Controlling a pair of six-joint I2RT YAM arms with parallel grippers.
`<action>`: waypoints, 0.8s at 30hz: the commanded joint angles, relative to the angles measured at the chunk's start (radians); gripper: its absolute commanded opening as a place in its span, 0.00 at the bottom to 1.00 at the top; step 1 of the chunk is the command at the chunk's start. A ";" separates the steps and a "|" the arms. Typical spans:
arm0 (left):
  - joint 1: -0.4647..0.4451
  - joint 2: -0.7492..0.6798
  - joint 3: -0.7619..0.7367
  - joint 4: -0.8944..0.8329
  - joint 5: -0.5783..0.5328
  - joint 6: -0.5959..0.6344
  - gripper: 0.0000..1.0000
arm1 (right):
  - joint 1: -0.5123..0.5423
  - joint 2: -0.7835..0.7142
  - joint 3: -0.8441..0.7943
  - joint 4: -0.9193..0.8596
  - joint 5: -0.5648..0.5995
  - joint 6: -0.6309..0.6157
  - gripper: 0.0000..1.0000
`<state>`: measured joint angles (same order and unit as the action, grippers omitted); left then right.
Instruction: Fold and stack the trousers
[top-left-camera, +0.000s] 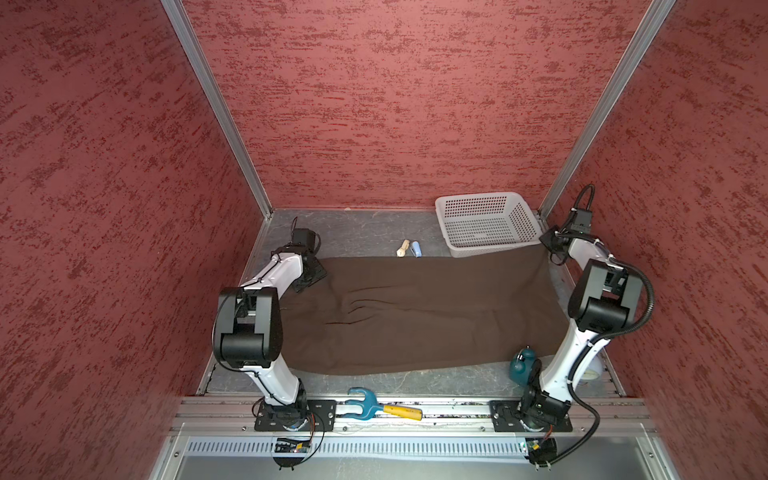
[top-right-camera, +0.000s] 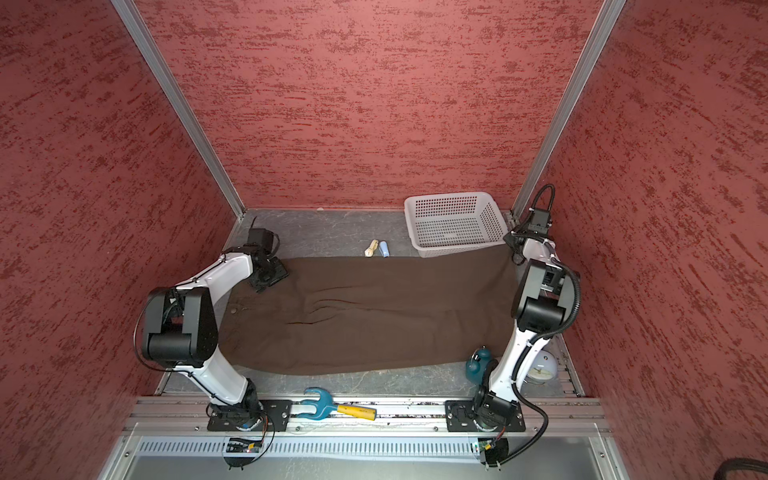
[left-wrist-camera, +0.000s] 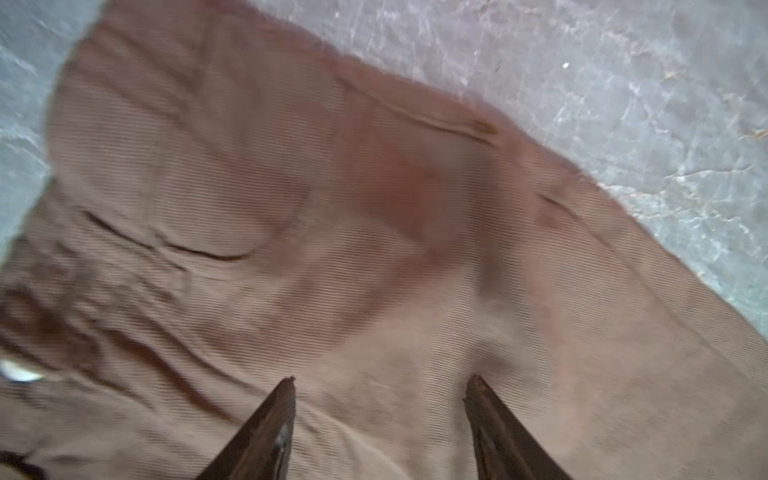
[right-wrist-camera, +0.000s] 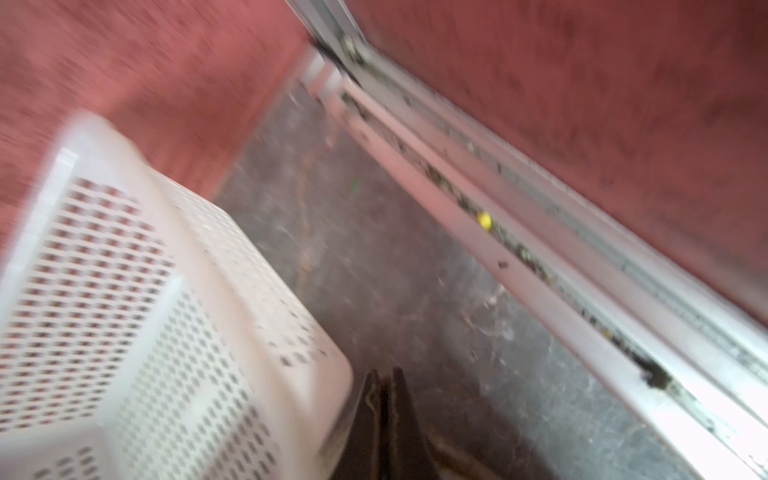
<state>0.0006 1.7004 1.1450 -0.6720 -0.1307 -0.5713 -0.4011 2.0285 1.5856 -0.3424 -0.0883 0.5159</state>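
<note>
The dark brown trousers (top-left-camera: 415, 311) lie spread flat across the grey table in both top views, waistband and button (top-right-camera: 234, 310) toward the left. My left gripper (top-left-camera: 309, 277) hovers over the far left corner. In the left wrist view it (left-wrist-camera: 382, 378) is open, with only cloth (left-wrist-camera: 291, 208) below its fingertips. My right gripper (top-left-camera: 549, 245) is at the far right corner, beside the white basket (top-left-camera: 494, 248). In the right wrist view it (right-wrist-camera: 385, 372) is shut, with a thin edge of brown cloth pinched between its fingers.
A wooden peg (top-left-camera: 402, 249) and a small blue piece (top-left-camera: 417, 249) lie just beyond the trousers' far edge. A teal object (top-left-camera: 523, 365) and a white clock (top-right-camera: 540, 368) stand by the right arm's base. A blue and yellow tool (top-left-camera: 374, 407) lies on the front rail.
</note>
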 joint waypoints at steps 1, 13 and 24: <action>-0.003 0.016 -0.014 0.011 0.012 -0.013 0.66 | -0.007 -0.019 0.045 0.010 0.061 0.005 0.00; -0.006 -0.003 -0.037 -0.026 -0.047 -0.017 0.65 | -0.008 0.080 0.154 0.049 0.045 -0.020 0.00; 0.051 -0.100 -0.145 -0.094 -0.087 -0.067 0.74 | -0.009 0.064 0.069 0.054 0.034 -0.031 0.17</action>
<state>0.0338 1.6447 1.0122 -0.7372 -0.1905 -0.6186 -0.4015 2.1441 1.7088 -0.3145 -0.0742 0.4896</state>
